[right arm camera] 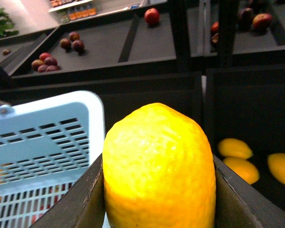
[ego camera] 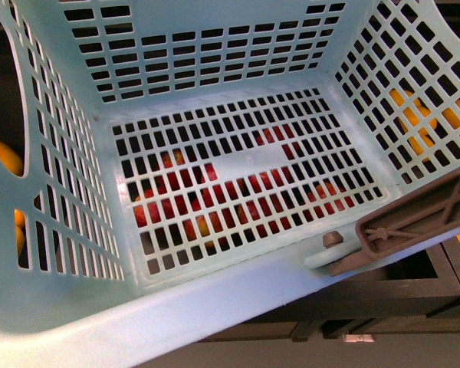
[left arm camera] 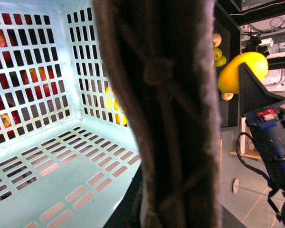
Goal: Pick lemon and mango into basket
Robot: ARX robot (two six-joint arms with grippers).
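Observation:
The light teal basket [ego camera: 238, 284] fills the front view, and nothing lies on its slotted floor. My left gripper is shut on the basket's brown handle [left arm camera: 156, 114], which hides the fingers in the left wrist view. My right gripper [right arm camera: 158, 159] is shut on the lemon [right arm camera: 159, 166], a bright yellow oval between two dark fingers [right arm camera: 80, 202]. It hangs beside the basket's rim [right arm camera: 92, 118], outside it. The lemon [left arm camera: 242, 69] also shows past the handle in the left wrist view. Orange-yellow fruit [ego camera: 414, 115] shows through the basket's right wall; I cannot tell whether it is the mango.
Red apples [ego camera: 176, 199] show through the basket floor from a bin below. A dark bin to the right holds yellow fruits [right arm camera: 235, 148]. Dark shelves behind carry a red apple [right arm camera: 152, 15] and dark reddish fruits [right arm camera: 71, 43]. Black crate edges [ego camera: 414, 287] run under the basket.

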